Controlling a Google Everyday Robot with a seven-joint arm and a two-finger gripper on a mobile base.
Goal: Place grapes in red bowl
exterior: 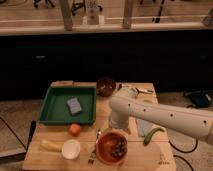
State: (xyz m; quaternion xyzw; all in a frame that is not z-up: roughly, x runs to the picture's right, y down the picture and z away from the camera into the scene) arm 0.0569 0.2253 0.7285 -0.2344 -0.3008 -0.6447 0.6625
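The red bowl (104, 148) sits near the front edge of the wooden table (145, 159). The dark grapes (118, 148) lie inside it, on its right side. My white arm reaches in from the right and bends down over the table. My gripper (119, 130) hangs just above and behind the bowl's back rim, not over the grapes.
A green tray (55, 112) with a blue sponge (74, 105) is at the left. A dark maroon bowl (106, 86) is at the back. An orange (75, 129), a white cup (71, 149), a banana (50, 145), a fork (94, 147) and a green pepper (152, 135) lie around the red bowl.
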